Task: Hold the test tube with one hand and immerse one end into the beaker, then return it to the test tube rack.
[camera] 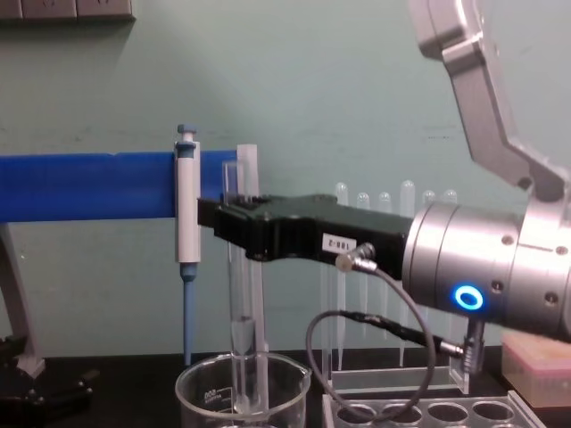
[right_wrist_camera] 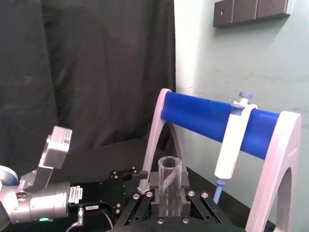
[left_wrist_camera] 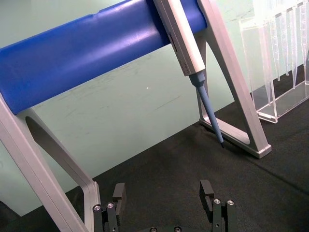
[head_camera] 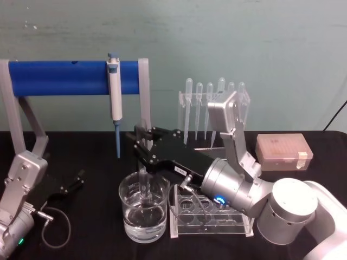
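The right gripper [camera: 230,223] has its jaws clamped on the test tube [camera: 234,303] in its upper part. The tube hangs upright below them, its round end down inside the beaker [camera: 243,392] that sits directly under the jaws. The worry, to my eye, is the lift: if the arm swings sideways before the tube clears the rim, glass knocks glass, and the beaker could tip or the tube slip in the pinch. The clear rack [head_camera: 238,230] lies just beside the beaker, back under the gripper's wrist, so the tube must be drawn back and lined up with a hole or it will strike the plate. Just beyond the jaws the micropipette [head_camera: 114,103] hangs from the blue bar stand [head_camera: 59,77], near enough to catch on a careless move. The left gripper [left_wrist_camera: 161,203] lies parked in front of the stand, fingers apart, holding nothing.
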You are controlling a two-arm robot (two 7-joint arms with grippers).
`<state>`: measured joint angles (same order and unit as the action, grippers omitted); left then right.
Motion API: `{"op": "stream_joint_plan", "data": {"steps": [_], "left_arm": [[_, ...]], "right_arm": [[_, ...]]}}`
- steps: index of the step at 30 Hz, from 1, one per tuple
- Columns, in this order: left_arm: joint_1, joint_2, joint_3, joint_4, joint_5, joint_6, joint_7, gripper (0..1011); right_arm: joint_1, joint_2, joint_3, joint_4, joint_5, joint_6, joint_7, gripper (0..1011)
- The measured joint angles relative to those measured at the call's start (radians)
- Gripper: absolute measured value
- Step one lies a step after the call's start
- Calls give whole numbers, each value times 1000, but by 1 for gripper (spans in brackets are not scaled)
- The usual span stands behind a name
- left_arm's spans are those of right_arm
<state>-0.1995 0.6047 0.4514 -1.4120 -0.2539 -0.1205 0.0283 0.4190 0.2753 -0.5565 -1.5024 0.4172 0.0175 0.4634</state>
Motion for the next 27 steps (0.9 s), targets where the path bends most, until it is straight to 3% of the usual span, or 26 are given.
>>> {"op": "stream_joint_plan", "data": {"steps": [27], "left_arm": [[0,0,0,0,0,0,0,1000]], "right_arm": [[-9,-40,-2,118,-11,-37,25,225]]}}
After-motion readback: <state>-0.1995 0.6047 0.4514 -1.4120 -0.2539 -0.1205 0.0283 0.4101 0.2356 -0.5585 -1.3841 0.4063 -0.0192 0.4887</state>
